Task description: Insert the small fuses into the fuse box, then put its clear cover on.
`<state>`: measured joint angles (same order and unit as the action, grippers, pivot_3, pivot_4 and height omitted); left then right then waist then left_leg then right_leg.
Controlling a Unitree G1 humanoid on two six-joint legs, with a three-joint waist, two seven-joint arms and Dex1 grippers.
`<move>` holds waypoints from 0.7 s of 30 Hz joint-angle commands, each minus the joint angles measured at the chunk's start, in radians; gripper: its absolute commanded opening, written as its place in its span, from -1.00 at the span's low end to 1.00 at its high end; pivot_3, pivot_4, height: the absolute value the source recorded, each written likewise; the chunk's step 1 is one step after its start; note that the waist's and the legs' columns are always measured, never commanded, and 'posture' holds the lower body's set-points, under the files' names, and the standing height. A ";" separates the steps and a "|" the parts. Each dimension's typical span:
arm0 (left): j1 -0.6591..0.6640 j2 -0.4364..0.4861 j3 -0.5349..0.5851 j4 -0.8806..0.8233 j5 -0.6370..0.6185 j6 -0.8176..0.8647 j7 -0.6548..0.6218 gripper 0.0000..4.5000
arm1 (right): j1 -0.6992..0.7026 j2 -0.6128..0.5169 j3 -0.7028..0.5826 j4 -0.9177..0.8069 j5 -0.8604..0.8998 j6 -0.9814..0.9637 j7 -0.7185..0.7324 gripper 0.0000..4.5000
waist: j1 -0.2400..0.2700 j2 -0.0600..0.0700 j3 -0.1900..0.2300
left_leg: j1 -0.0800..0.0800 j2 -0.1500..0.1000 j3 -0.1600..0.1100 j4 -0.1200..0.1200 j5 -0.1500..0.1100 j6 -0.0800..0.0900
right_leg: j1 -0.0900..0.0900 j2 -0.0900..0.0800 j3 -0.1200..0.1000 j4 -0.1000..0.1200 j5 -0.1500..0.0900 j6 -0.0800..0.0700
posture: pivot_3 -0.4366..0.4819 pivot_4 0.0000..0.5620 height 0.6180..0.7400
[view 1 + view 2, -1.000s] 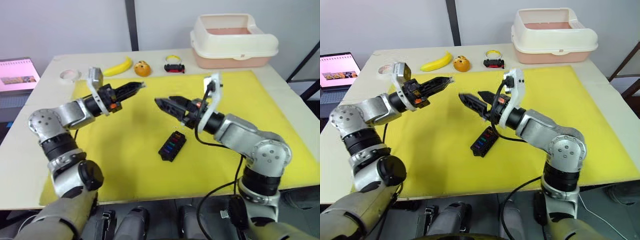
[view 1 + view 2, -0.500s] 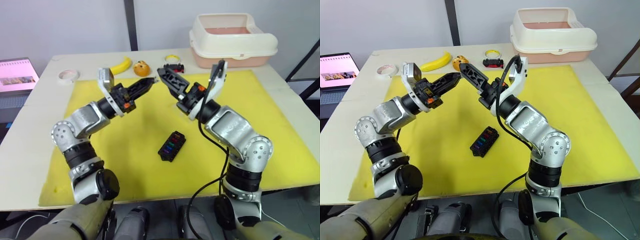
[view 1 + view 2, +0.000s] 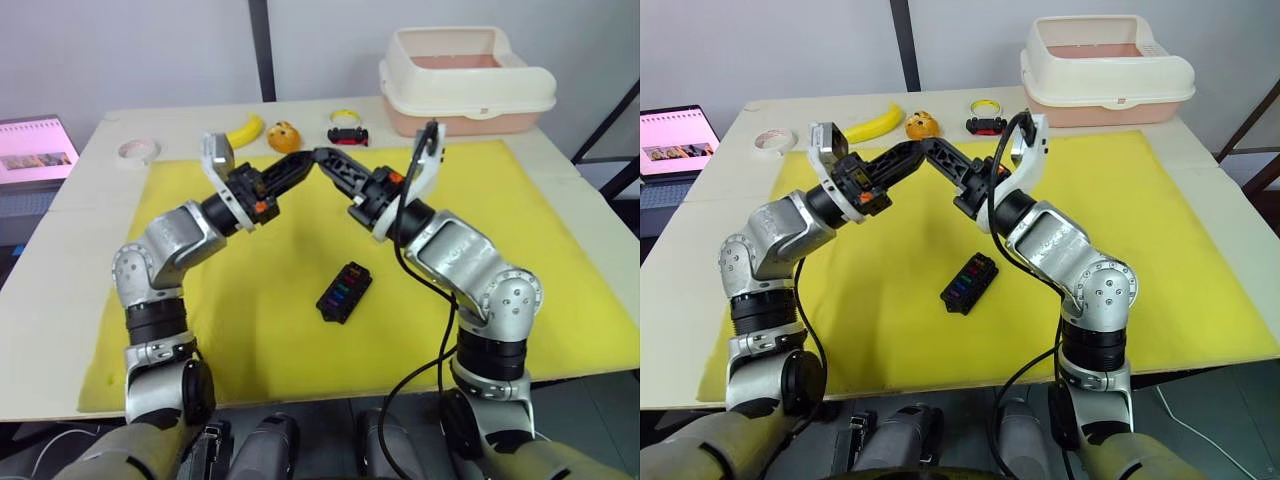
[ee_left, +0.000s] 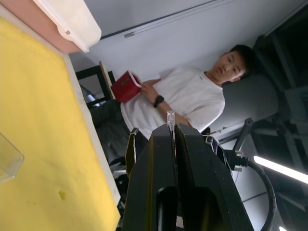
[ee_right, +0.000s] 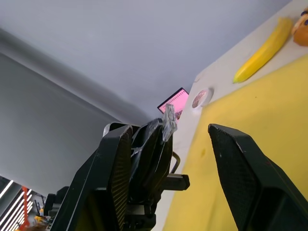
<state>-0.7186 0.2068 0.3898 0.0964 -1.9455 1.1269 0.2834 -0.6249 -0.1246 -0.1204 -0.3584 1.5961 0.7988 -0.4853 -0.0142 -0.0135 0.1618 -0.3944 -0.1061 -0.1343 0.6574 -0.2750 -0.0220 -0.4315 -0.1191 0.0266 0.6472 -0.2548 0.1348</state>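
The black fuse box (image 3: 345, 292) lies on the yellow mat (image 3: 540, 240), with coloured small fuses (image 3: 341, 293) sitting in its slots. High above the mat my left gripper (image 3: 306, 163) is shut on a small see-through plastic piece, apparently a clear fuse (image 5: 168, 120), which juts from its tips (image 4: 170, 119). My right gripper (image 3: 322, 156) meets it tip to tip. It is open, and its two fingers (image 5: 236, 159) stand on either side of the left gripper's tip and the fuse.
Along the mat's far edge lie a banana (image 3: 240, 131), an orange fruit (image 3: 285, 136), a small toy car (image 3: 348, 135) and a white tape roll (image 3: 138, 150). A cream bin (image 3: 465, 80) stands back right. A laptop (image 3: 35, 150) sits left. A seated person (image 4: 187, 96) is nearby.
Both arms have risen from over the mat and come together. The right gripper swung up toward the left gripper's tip and now brackets the held clear piece. The fuse box has not moved.
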 commanded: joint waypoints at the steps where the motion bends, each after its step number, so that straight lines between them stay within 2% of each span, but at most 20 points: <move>1: -0.007 0.022 -0.021 -0.041 -0.027 -0.027 -0.023 -1.00 | -0.013 -0.010 0.007 -0.034 0.030 -0.023 0.017 0.18 | -0.001 0.000 0.000 | 0.000 0.000 0.000 0.000 0.000 0.000 | 0.000 0.000 0.000 0.000 0.000 0.000 | -0.05 -0.47 1.00; 5: -0.005 0.034 -0.034 -0.042 -0.027 -0.038 -0.037 -1.00 | -0.011 -0.024 0.012 -0.040 0.039 -0.030 0.021 0.18 | -0.001 0.000 0.000 | 0.000 0.000 0.000 0.000 0.000 0.000 | 0.000 0.000 0.000 0.000 0.000 0.000 | -0.05 -0.47 1.00; 8: -0.003 0.037 -0.043 -0.039 -0.027 -0.042 -0.041 -1.00 | -0.010 -0.038 0.020 -0.042 0.050 -0.031 0.020 -0.16 | 0.000 0.000 0.000 | 0.000 0.000 0.000 0.000 0.000 0.000 | 0.000 0.000 0.000 0.000 0.000 0.000 | -0.05 -0.47 1.00; 21: 0.016 0.070 -0.083 -0.032 -0.027 -0.051 -0.084 -1.00 | -0.019 -0.060 0.040 -0.035 0.047 -0.053 0.040 -0.16 | -0.001 0.000 0.000 | 0.000 0.000 0.000 0.000 0.000 0.000 | 0.000 0.000 0.000 -0.001 0.000 0.000 | -0.05 -0.47 1.00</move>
<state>-0.7016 0.2626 0.3103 0.0938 -1.9509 1.0807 0.2196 -0.6248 -0.1829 -0.0831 -0.3600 1.6316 0.7583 -0.4633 -0.0148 -0.0135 0.1618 -0.3944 -0.1059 -0.1342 0.6571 -0.2750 -0.0219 -0.4313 -0.1188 0.0266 0.6466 -0.2548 0.1348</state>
